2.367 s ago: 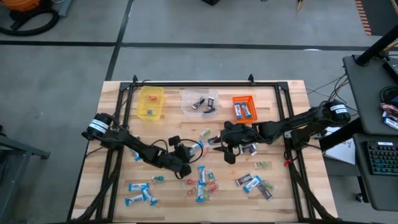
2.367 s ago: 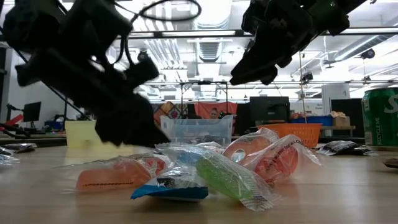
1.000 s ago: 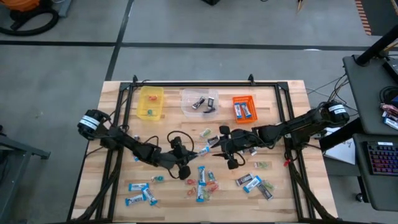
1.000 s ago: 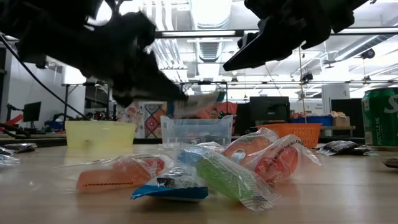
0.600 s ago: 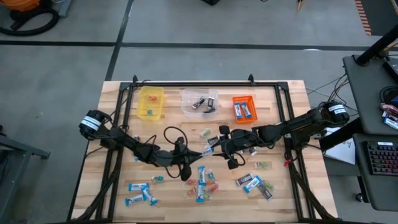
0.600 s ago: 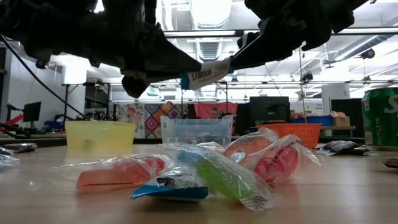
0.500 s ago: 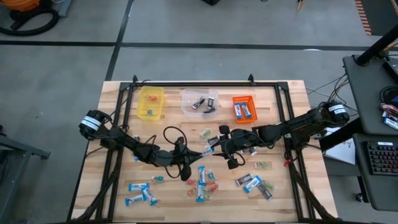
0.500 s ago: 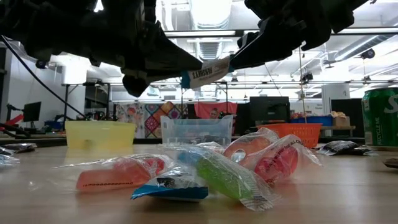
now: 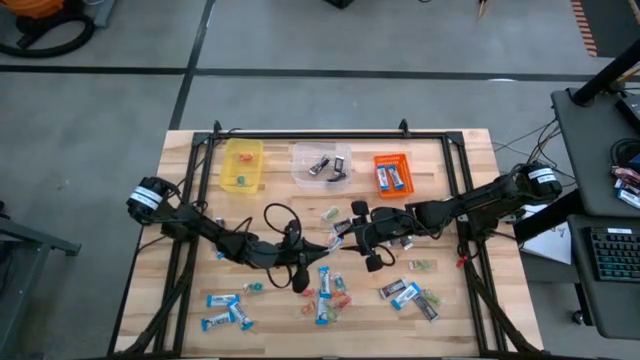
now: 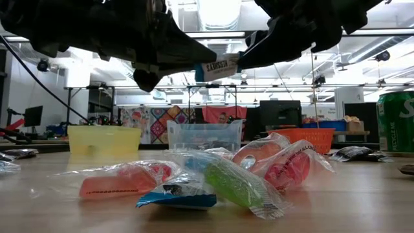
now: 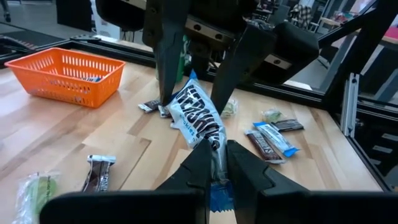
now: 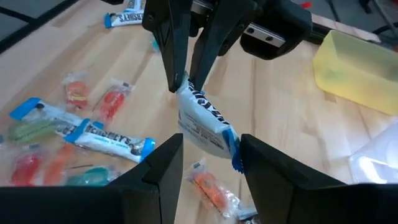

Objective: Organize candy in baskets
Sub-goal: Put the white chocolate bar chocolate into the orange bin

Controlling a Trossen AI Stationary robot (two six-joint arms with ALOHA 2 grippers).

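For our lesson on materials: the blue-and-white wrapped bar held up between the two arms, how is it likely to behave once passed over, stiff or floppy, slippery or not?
The blue-and-white bar hangs from one end in the shut left claw without bending, so probably fairly stiff. It looks light: a pinch on the wrapper edge holds it. Its glossy wrapper may be slippery for the open right claw.

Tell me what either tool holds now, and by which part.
The left tool pinches a blue-and-white bar by one end of its wrapper, in the air. The right tool is open around its other end, not gripping.
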